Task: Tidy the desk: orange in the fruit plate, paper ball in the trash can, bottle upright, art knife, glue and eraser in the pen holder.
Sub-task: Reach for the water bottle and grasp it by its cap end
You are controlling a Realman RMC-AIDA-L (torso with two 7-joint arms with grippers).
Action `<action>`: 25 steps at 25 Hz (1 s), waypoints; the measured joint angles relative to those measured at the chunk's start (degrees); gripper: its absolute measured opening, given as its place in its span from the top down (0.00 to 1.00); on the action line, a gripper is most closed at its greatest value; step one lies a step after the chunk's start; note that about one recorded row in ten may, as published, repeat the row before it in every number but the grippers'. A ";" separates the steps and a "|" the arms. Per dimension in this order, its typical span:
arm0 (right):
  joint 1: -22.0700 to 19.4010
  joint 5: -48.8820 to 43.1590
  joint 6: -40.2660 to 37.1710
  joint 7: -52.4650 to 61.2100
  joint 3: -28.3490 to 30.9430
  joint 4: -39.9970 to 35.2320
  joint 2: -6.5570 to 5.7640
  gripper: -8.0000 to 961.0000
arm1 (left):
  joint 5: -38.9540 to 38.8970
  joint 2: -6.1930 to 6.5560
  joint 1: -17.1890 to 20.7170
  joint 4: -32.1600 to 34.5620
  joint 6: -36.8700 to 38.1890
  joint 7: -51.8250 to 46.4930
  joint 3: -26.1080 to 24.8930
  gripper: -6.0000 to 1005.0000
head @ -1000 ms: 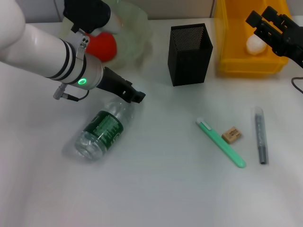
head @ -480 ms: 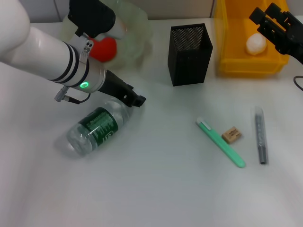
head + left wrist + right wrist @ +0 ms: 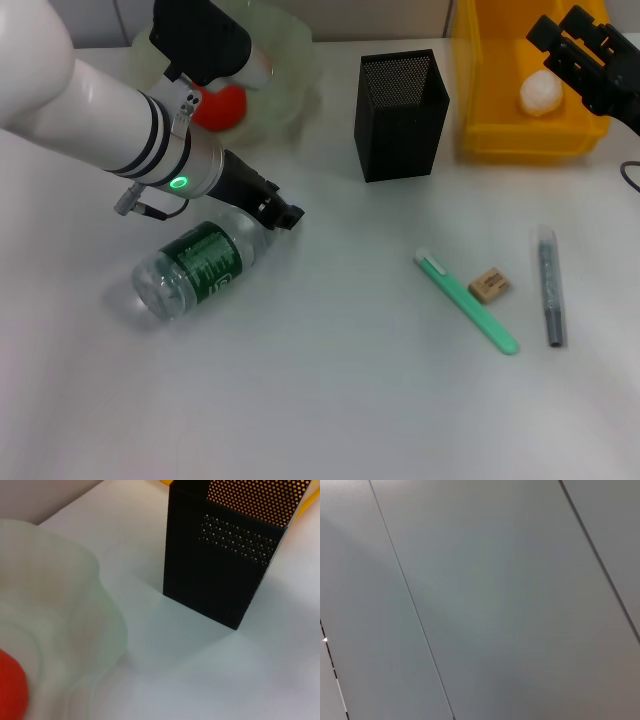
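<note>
The bottle [image 3: 195, 265] lies on its side at the left of the white table. My left gripper [image 3: 275, 210] is shut on its neck end, and the cap is hidden between the fingers. The orange [image 3: 222, 100] sits in the pale green fruit plate [image 3: 285, 60], both partly behind my left arm; they also show in the left wrist view, orange [image 3: 10, 685] and plate [image 3: 60, 620]. The paper ball [image 3: 540, 92] lies in the yellow trash can [image 3: 500, 110]. My right gripper [image 3: 580, 45] is open above it. The eraser [image 3: 489, 285], green art knife [image 3: 468, 302] and grey glue stick [image 3: 550, 287] lie at the right.
The black mesh pen holder [image 3: 400, 115] stands upright between the fruit plate and the trash can; it also shows in the left wrist view [image 3: 220, 570]. A black cable [image 3: 628, 178] shows at the right edge. The right wrist view shows only grey panels.
The bottle's base has swung to the left and slightly away, with its neck staying at my left gripper. The right gripper has stayed almost in place above the trash can.
</note>
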 joint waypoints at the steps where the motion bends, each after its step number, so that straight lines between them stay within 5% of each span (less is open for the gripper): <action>1: 0.00 0.00 0.00 0.00 0.00 0.00 0.00 0.27 | 0.00 0.00 -0.01 0.00 -0.03 0.12 0.00 0.55; 25: -0.09 0.32 -0.24 -0.52 0.07 0.80 0.00 0.27 | 0.94 0.00 -0.09 0.22 0.38 0.15 1.52 0.55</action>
